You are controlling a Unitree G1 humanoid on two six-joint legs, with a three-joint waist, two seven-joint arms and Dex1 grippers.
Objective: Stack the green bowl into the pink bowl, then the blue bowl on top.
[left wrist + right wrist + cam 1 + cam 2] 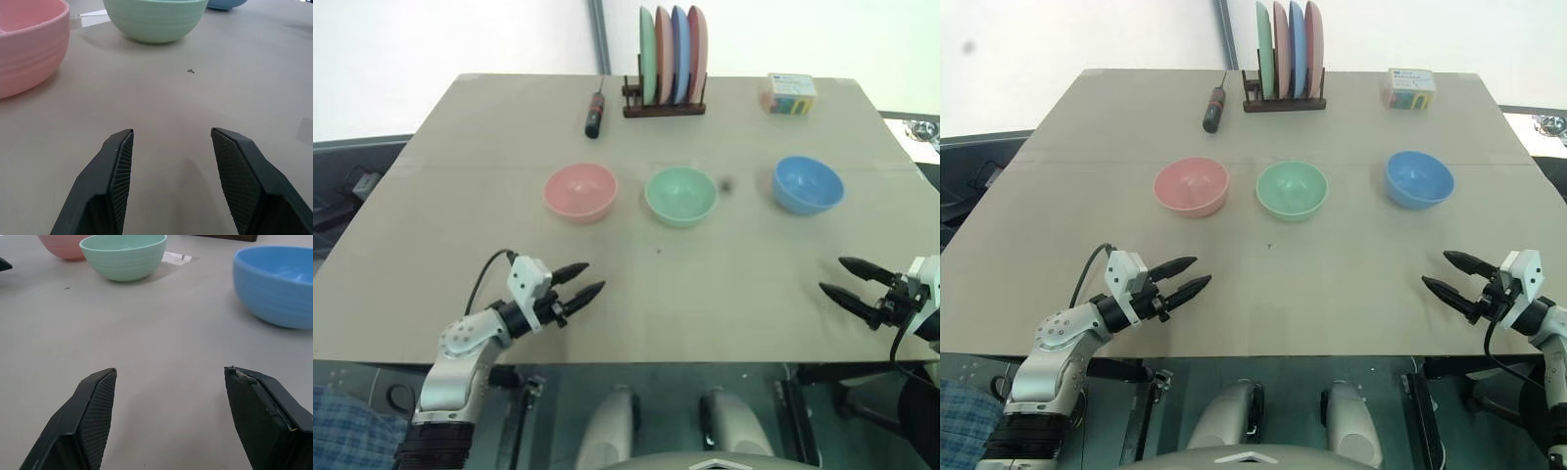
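Three small round plastic bowls stood in a row across the middle of the beige table (431,196), each upright, empty and apart from its neighbours: the salmon-pink bowl (580,192) on the robot's left, the mint-green bowl (680,195) in the centre, and the sky-blue bowl (808,183) on the right, set a little farther from the green one than the pink was. None was stacked in another.

Behind them, at the far edge, one dark wooden rack (663,108) held four flat plates on edge, side by side: one green plate (647,54), two pink plates (664,54) and one blue plate (680,54). One black-handled screwdriver (595,115) lay to the rack's left, and one small box with coloured pieces (788,94) sat near the far right corner.

Two grippers hovered over the near edge of the table. The left gripper (581,288), with its two black fingers parted and nothing between them, pointed toward the bowls from in front of the pink one. The right gripper (847,279) was spread wide, also empty, near the right edge and well short of the blue bowl.
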